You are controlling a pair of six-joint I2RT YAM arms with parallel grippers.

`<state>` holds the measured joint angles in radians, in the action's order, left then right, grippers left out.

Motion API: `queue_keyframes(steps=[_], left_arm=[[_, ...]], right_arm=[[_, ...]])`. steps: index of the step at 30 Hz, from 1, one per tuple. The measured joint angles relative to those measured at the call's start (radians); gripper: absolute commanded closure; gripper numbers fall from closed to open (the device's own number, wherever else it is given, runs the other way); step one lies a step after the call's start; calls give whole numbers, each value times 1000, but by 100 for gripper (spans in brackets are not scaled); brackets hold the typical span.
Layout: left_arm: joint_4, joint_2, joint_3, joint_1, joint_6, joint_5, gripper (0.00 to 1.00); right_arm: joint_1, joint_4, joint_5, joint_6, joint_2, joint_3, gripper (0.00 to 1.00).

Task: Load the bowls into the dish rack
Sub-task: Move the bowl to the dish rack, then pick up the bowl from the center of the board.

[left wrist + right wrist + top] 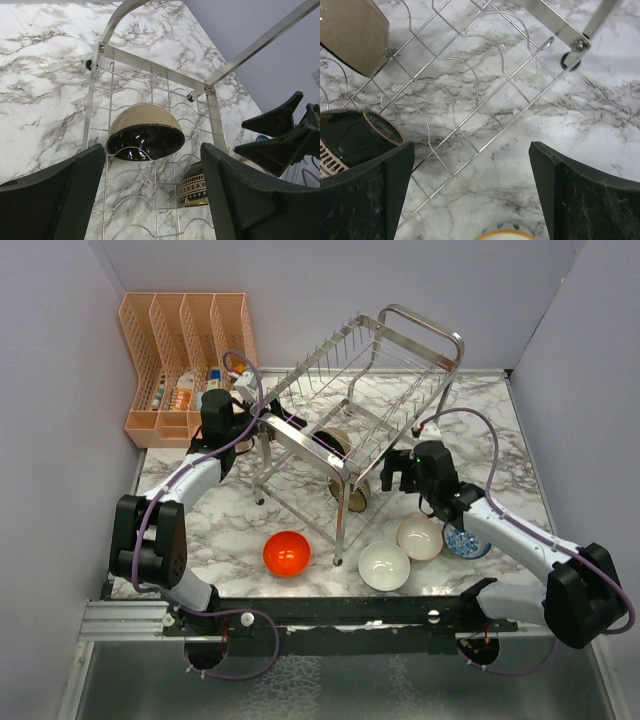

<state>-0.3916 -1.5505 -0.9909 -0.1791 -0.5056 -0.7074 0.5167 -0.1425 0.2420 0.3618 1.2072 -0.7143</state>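
The steel wire dish rack [352,410] stands mid-table. On its lower tier a tan bowl with a glossy dark inside [145,132] stands on edge, also in the top view [335,445]. A dark bowl with a cream pattern band [192,190] stands beside it [356,498]. On the table lie a red-orange bowl [286,553], a white bowl [384,566], a beige-pink bowl [420,537] and a blue-patterned bowl [466,541]. My left gripper [152,200] is open and empty at the rack's left end [250,412]. My right gripper [472,195] is open and empty by the rack's right side [392,472].
A peach plastic slotted organiser [185,360] with small items stands at the back left, close behind my left arm. Grey walls close in the table on the left, right and back. The rack's leg foot [568,60] is just ahead of my right gripper.
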Motion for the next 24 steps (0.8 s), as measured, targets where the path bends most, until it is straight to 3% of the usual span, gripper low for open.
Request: queue_keyframes(steps=[5,15,20,24], left_arm=[[18,5,0,0,-4,13,1],[77,21,-23,0,-16,44,1],[98,24,-45,1,-25,47,1],[97,27,-47,1,-39,47,1]], right_arm=[[0,-153,7,68,-92,-13,5],[0,-463,-93,200,-238,-30,14],[0,-594,-151,272,-308,-34,24],[0,-653,-214,342,-320,-32,25]])
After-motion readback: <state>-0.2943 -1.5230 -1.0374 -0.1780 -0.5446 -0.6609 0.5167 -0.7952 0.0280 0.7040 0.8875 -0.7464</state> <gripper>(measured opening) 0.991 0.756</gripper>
